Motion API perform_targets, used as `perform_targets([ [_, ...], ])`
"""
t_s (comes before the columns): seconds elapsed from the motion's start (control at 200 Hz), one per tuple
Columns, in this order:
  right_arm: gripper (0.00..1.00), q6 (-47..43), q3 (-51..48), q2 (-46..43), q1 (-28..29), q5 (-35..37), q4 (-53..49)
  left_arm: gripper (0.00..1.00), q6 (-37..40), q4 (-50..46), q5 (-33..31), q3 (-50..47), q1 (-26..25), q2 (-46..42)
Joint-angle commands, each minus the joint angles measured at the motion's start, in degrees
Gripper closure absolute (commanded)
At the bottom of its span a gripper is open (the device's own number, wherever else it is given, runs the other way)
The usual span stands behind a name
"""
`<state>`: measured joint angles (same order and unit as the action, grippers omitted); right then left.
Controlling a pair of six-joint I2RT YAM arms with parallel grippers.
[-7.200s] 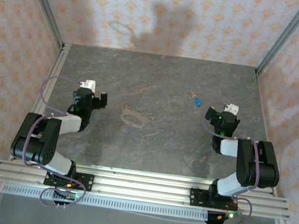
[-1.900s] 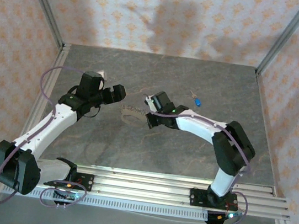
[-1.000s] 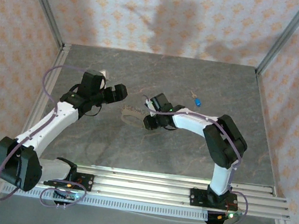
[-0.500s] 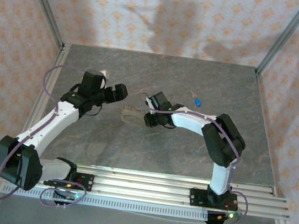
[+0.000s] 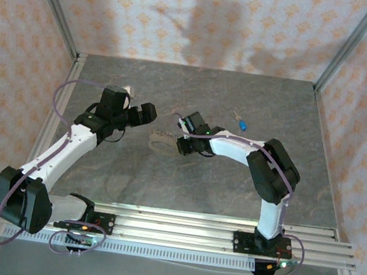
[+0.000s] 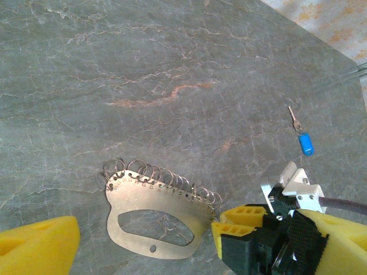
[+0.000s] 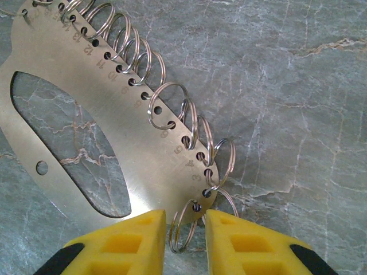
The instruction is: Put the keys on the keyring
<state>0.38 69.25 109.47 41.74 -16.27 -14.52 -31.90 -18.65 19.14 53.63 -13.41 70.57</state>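
**Keyring** (image 7: 143,166): a flat, pale grey-tan metal plate, crescent-shaped with 1 long oval cut-out. It lies flat on the table, left of centre. In the right wrist view its near end is cut off behind 2 yellow foam pads (image 7: 123,240).
- A row of thin wire split rings is threaded through small holes along the curved edge.
- Numerals are stamped beside the holes. 13 and 12 read at the far end, 5 and 4 nearer the pads; the rest are too faint to confirm.
- 1 small round hole sits below the cut-out.

**Right gripper** (image 7: 184,220): its pads stand narrowly apart, with the end split ring (image 7: 182,229) upright between them. Whether they press it cannot be told.

**Left gripper** (image 6: 190,229): jaws spread wide and holding nothing. It sits near the plate's left end.

**Key** (image 6: 306,143): tiny, with a bright blue plastic head and a short thin metal shaft. It lies flat on the table, well apart from the plate, to its right and further back. Its teeth are too small to make out.

**Table** (image 5: 197,187): a grey marble-patterned surface with rust-coloured veins.
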Motion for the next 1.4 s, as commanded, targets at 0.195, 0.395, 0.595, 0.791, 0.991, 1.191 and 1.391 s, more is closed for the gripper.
perform_targets([
  [0.195, 0.76, 0.3, 0.0, 1.1, 0.3, 1.8, 0.1, 0.04, 0.3, 1.4, 0.6, 1.3, -0.3, 0.4],
  [0.395, 0.79, 0.2, -0.2, 1.4, 0.3, 2.0, 0.0, 0.04, 0.3, 1.4, 0.6, 1.2, -0.4, 0.4],
  [0.595, 0.83, 0.1, -0.5, 1.3, 0.3, 2.1, 0.0, 0.04, 0.2, 1.6, 0.7, 1.2, -0.4, 0.5],
  [0.791, 0.87, 0.2, -0.8, 1.2, 0.3, 2.1, 0.1, 0.04, 0.2, 1.8, 0.7, 1.0, -0.3, 0.6],
  [0.991, 0.85, 0.2, -0.9, 1.3, 0.3, 1.7, 0.0, 0.05, 0.2, 2.0, 0.7, 1.0, -0.4, 0.6],
  [1.191, 0.85, 0.2, -1.7, 1.0, 0.3, 1.7, 0.2, 0.04, 0.2, 2.0, 0.8, 1.1, -0.4, 0.7],
  [1.391, 0.94, 0.3, -2.1, 1.1, 0.2, 1.9, 0.5, 0.04, 0.1, 2.0, 0.8, 1.0, -0.4, 0.5],
])
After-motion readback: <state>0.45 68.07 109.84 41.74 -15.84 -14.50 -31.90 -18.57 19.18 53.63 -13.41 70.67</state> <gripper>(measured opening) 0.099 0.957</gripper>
